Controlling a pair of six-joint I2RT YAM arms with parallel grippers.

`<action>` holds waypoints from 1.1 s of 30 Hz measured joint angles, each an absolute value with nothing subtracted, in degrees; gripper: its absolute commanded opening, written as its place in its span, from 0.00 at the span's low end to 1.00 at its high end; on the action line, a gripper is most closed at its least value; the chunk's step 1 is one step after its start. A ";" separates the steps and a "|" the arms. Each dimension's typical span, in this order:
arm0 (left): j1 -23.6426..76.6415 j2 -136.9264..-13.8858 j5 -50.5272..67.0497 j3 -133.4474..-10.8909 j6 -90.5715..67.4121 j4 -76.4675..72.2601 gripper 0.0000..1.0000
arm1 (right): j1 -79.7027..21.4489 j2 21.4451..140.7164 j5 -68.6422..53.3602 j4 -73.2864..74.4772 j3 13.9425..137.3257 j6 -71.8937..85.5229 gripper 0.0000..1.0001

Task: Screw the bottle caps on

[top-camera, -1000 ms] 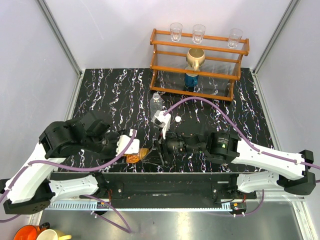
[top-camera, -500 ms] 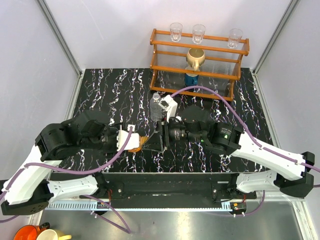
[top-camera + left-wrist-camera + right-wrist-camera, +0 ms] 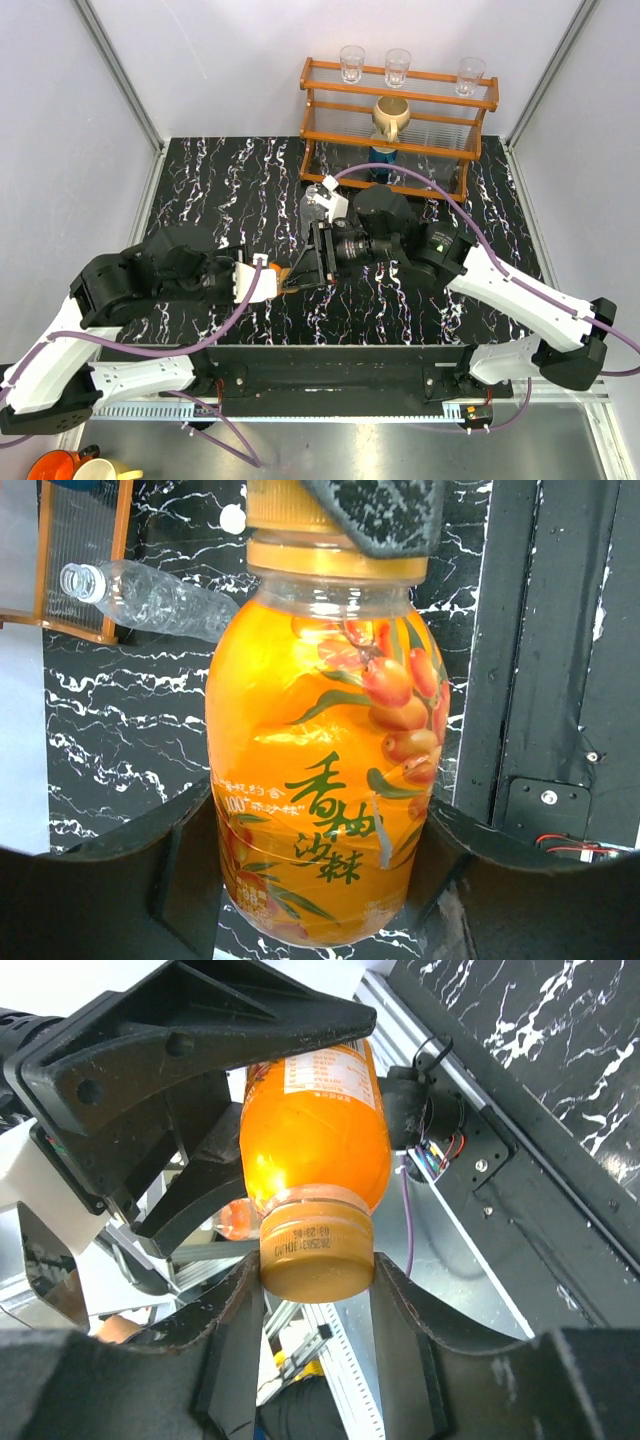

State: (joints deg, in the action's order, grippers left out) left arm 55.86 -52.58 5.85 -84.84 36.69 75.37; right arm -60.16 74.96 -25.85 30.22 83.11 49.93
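Both clamped: left tool (image 3: 312,885) on orange bottle (image 3: 320,750), right tool (image 3: 316,1295) on orange cap (image 3: 316,1252); tilted cap could cross-thread, or bottle spin in grip.

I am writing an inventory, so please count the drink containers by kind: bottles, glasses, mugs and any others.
Bottles: 2, the orange bottle and the clear bottle
Drinking glasses: 3, on top of the rack
Mugs: 3, the tan mug, an orange mug and a cream mug
Others: 1, a blue container under the mug, kind unclear
Total: 9
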 measured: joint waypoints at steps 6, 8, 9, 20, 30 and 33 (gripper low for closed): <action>55.92 -51.66 7.16 -83.02 35.29 71.35 0.39 | -58.83 76.36 -27.35 36.84 88.60 49.43 0.52; 55.92 -51.64 8.01 -82.83 34.26 69.91 0.39 | -58.59 76.73 -27.35 38.96 90.65 48.95 0.55; 55.92 -51.64 8.69 -82.76 33.56 68.90 0.39 | -58.54 77.03 -27.51 39.81 92.07 48.42 0.59; 56.03 -52.64 14.63 -82.83 25.61 61.06 0.37 | -56.99 79.00 -28.80 45.34 103.66 43.66 1.00; 52.45 -54.11 21.54 -82.89 16.49 53.87 0.35 | -51.90 78.83 -28.01 44.75 112.18 34.06 1.00; 50.28 -53.45 23.00 -82.87 13.23 50.43 0.35 | -51.51 76.86 -26.72 45.56 111.98 30.11 1.00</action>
State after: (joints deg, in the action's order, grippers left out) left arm 50.28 -53.45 23.00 -82.87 13.23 50.43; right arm -51.51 76.86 -26.72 45.56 111.98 30.11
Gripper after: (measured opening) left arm 0.606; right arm 0.993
